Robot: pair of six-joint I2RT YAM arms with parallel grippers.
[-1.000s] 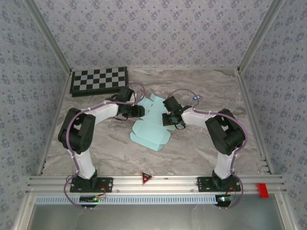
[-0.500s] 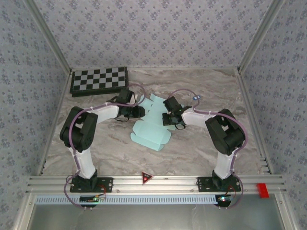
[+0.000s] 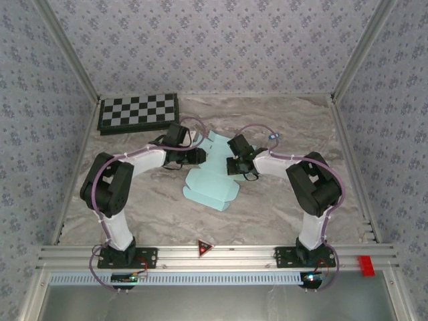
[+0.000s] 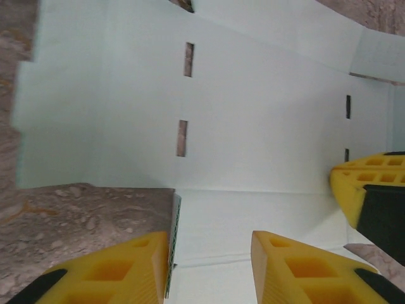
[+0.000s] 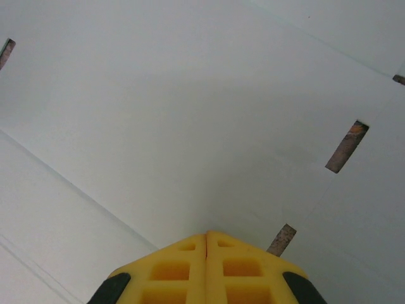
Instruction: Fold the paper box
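While the paper box [image 3: 208,180] is lying mostly unfolded at mid-counter [image 3: 281,200], an early flap fold appears to be starting.
Left end effector [image 4: 211,247] is partly open astride a flap edge; right end effector [image 5: 207,239], fingers pressed together, is bearing on the panel. Next: probably nipping and raising that flap. Nothing is sitting inside.
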